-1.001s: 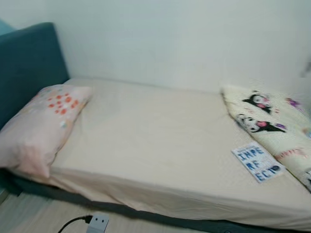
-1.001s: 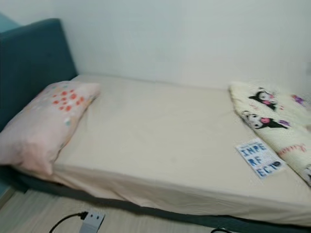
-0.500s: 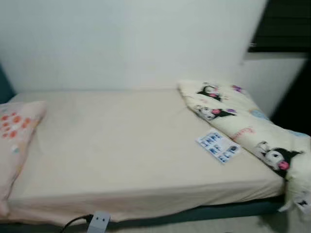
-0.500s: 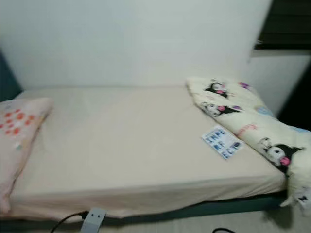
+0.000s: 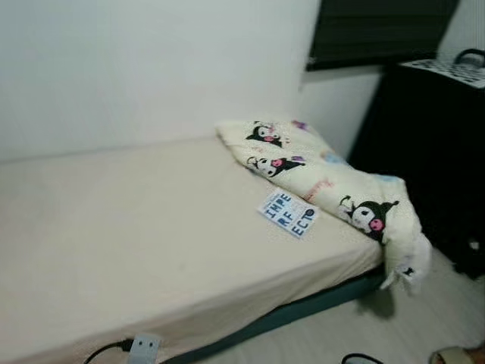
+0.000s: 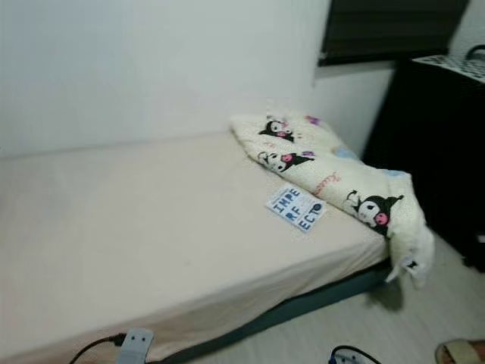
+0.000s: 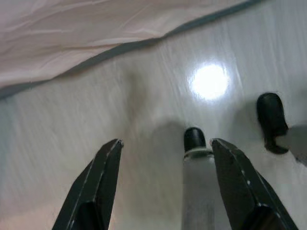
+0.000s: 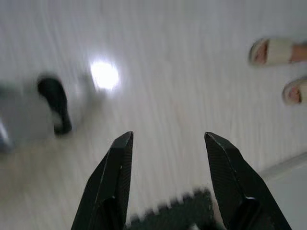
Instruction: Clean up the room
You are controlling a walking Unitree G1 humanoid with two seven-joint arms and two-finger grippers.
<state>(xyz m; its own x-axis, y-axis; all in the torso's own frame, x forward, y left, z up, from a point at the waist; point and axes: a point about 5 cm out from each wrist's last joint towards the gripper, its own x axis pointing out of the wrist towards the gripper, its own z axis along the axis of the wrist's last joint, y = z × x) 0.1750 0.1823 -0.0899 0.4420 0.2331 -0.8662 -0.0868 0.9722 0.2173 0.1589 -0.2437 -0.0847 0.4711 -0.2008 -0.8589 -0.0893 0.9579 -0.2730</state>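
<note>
Both tools, left tool (image 7: 165, 179) and right tool (image 8: 168, 179), hang spread and empty over the floor. The blanket (image 5: 333, 186) lies up ahead, nearer the right tool, running lengthwise along the bed (image 5: 136, 227) foot.

You've got a cream cartoon-print blanket (image 5: 326, 182) bunched along the bed's (image 5: 136, 227) far end, one corner drooping over the edge. A blue-lettered card (image 5: 288, 213), possibly a booklet, lies flat just beside it.

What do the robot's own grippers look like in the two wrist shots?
The left gripper and the right gripper look alike: each has two long, matte black fingers, broad at the base and tapering to blunt, angled tips with flat inner faces. No cables or markings can be made out on them.
</note>
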